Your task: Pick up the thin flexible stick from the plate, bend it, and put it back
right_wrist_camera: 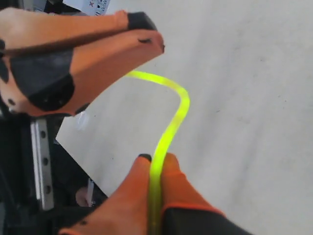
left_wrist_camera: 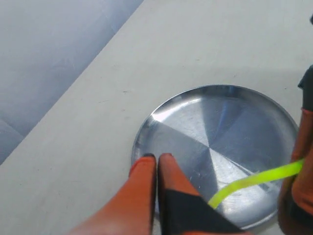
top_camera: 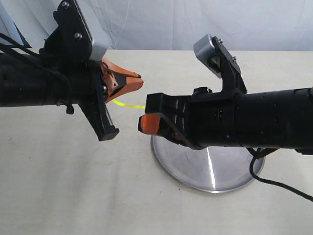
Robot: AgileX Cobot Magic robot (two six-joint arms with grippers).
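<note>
The thin flexible stick (top_camera: 129, 104) is a yellow-green strand held in the air between my two grippers, above the table just left of the plate. My right gripper (right_wrist_camera: 155, 157) is shut on one end of it. From there the stick (right_wrist_camera: 171, 122) rises, bends sharply and disappears behind the orange fingers of my left gripper (right_wrist_camera: 154, 34). In the left wrist view the left gripper (left_wrist_camera: 157, 156) has its fingers pressed together, and the stick (left_wrist_camera: 254, 178) comes out from the side of them. The silver plate (top_camera: 215, 181) lies bare under my right arm.
A cream cloth (top_camera: 58, 186) covers the table and a pale curtain (top_camera: 161, 22) hangs behind it. A black cable (top_camera: 279, 183) trails from the right arm past the plate's rim. The two grippers (top_camera: 142, 100) face each other at close range.
</note>
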